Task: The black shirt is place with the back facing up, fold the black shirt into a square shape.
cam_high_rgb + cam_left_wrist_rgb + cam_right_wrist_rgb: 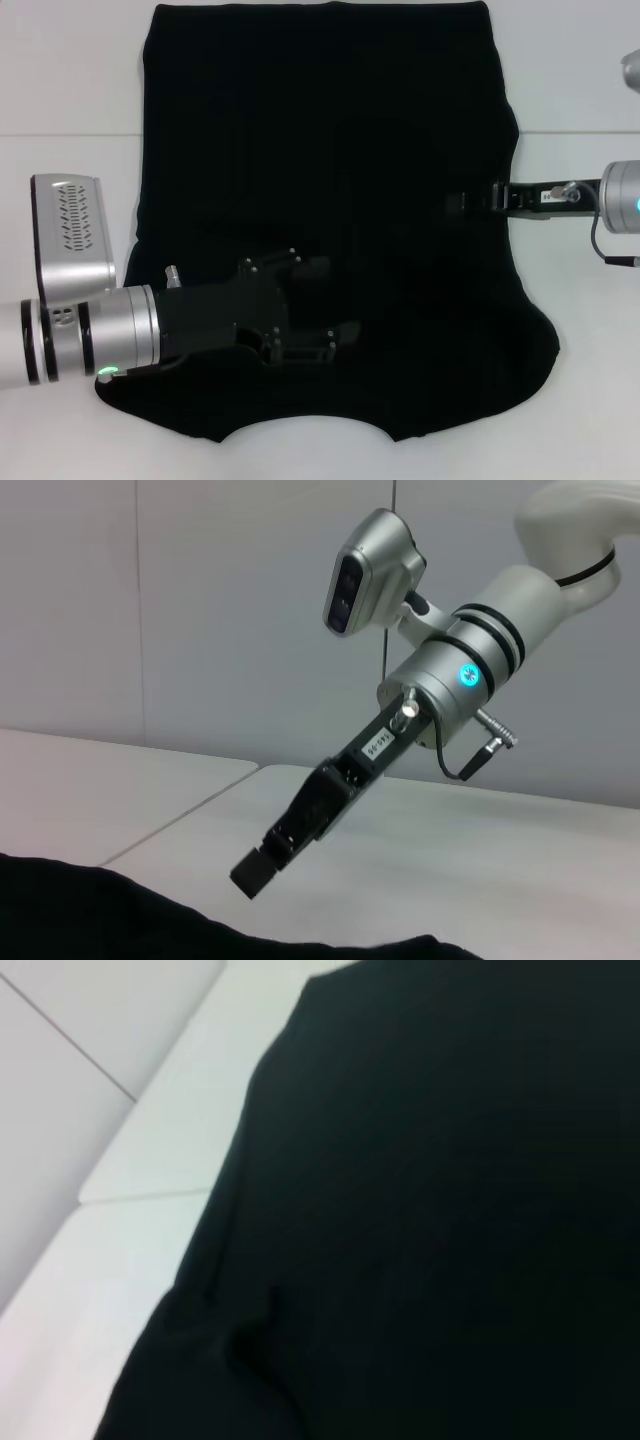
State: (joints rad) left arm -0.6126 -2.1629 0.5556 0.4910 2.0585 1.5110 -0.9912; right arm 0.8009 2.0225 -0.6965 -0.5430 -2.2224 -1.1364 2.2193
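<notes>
The black shirt [330, 200] lies flat on the white tabletop [70, 70] and fills most of the middle of it. Its straight hem is at the far side. The curved neck edge is at the near side. No letters show on the side facing up. The sleeves look tucked in, so the shirt has nearly straight left and right edges, with a rounded bulge at the near right corner.

The left pincer [335, 345] reaches in from the left, over the near part of the shirt. It is black on black cloth, but its fingers are spread. I cannot tell if it touches the shirt.

The right pincer [460, 204] comes in from the right and sits over the right edge of the shirt, about halfway along it. In the left wrist view the right pincer [255, 870] points down at a slant and hangs well above the cloth, not touching it. Its tip looks like one dark block, so I cannot tell how far open it is. It holds nothing that I can see.

The right wrist view shows only the shirt [450, 1210] lying on the tabletop [110, 1160]
</notes>
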